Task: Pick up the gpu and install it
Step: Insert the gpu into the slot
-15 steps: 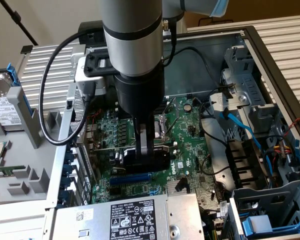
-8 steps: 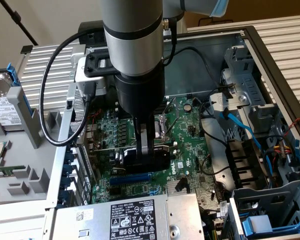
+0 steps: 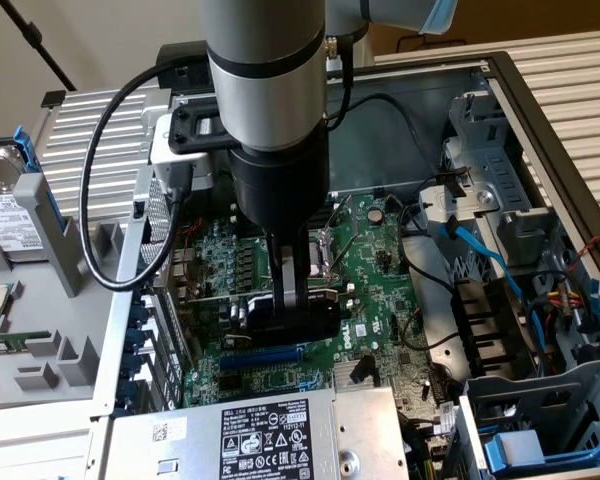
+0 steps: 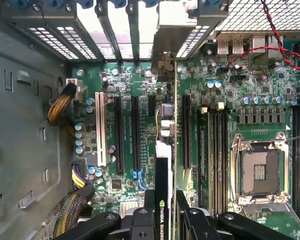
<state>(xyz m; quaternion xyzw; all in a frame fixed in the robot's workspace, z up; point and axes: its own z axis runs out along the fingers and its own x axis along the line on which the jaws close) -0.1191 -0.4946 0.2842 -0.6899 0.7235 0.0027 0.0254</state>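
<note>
My jaws are closed narrow on the gpu [image 3: 280,318], with one finger [image 3: 289,283] flat against its black cooler face. I hold the gpu upright on its long edge, low over the motherboard [image 3: 375,290], inside the open computer case [image 3: 520,110]. In the exterior view it stands just beyond the blue slot [image 3: 260,353], and the power supply box [image 3: 270,430] lies nearer the camera than that.

From my wrist I look down along the top edge of the gpu [image 4: 163,170]. Its black shroud carries a maker's label close to my jaws. Its silver end bracket [image 4: 165,60] reaches the row of slot openings in the case's back wall. The gpu runs parallel to the long black slots [image 4: 136,130] and sits between two of them. The memory slots [image 4: 217,150] lie near on one side, and the bare processor socket [image 4: 260,172] lies farther out beyond them. Whether its bottom edge is fully seated in a slot, I cannot tell.
</note>
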